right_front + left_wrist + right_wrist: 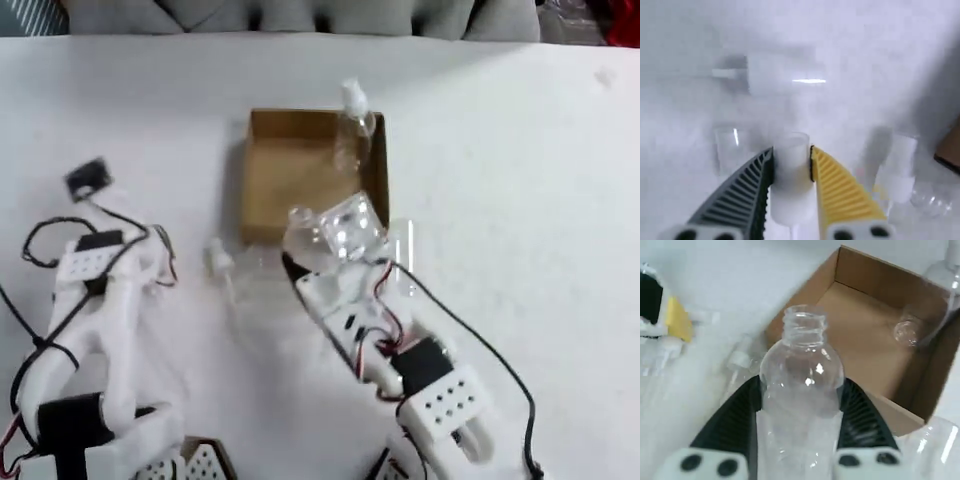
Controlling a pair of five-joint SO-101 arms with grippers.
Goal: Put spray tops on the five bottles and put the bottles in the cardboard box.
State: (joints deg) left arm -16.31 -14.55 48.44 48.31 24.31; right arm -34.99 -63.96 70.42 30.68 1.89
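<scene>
at the left of the white table (520,150), the left gripper (791,152) is clamped on a white spray top (790,185), grey finger on one side and yellow finger on the other, with blurred clear shapes on the table beyond it. toward the middle, the open cardboard box (290,180) sits on the table, and a capped bottle (355,125) stands upright in its far right corner. at the box's near edge, the right gripper (802,385) grips an uncapped clear bottle (805,325) by the body between its black fingers, the open neck pointing toward the box. a second clear bottle (935,445) sits just beside that gripper, outside the box.
</scene>
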